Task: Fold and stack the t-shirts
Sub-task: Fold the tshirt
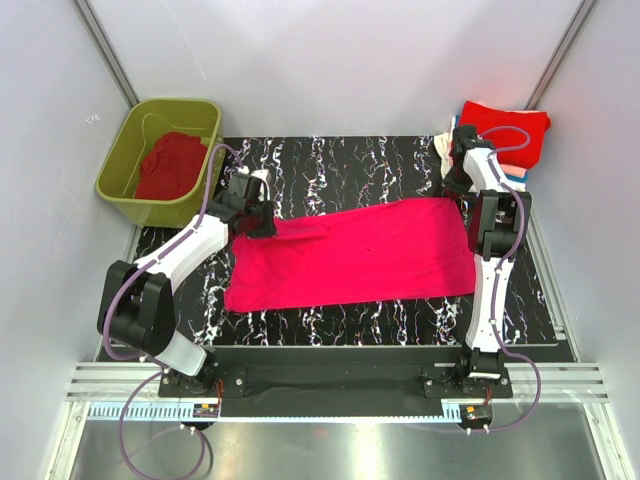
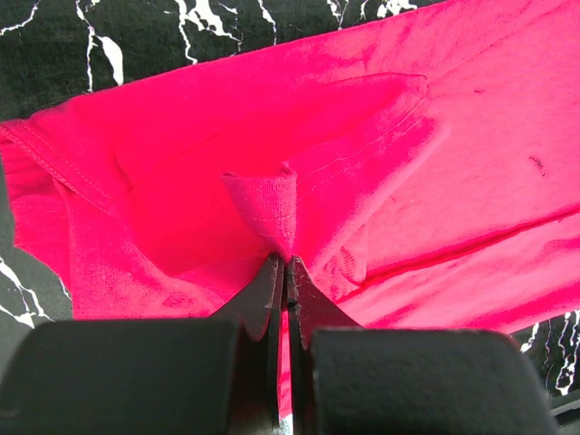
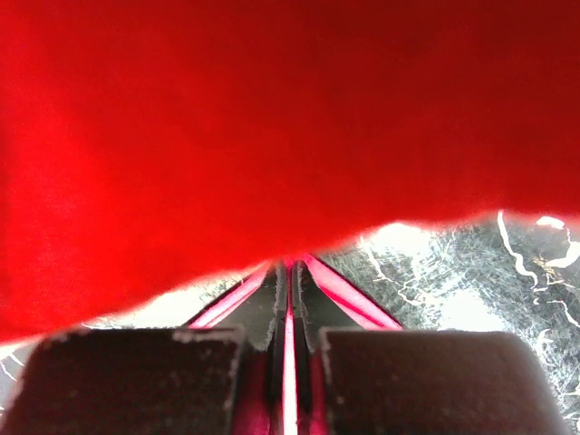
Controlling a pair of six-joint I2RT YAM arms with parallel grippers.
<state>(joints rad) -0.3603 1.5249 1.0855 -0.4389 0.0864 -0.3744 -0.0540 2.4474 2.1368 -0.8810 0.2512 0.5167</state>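
From above, the magenta t-shirt (image 1: 350, 255) lay as a smooth, long rectangle on the black, white-veined mat (image 1: 330, 160). The left gripper (image 1: 262, 222) met its far-left corner and the right gripper (image 1: 457, 188) its far-right corner. Beyond its left end, an olive plastic tub (image 1: 120, 170) held a crumpled red t-shirt (image 1: 170, 165). Beyond its right end sat a folded stack (image 1: 510, 130).

Left wrist: the jaws were pinched tight on a puckered tuck of the knit cloth.

Right wrist: the jaws were closed on a thin pink edge under blurred fabric.
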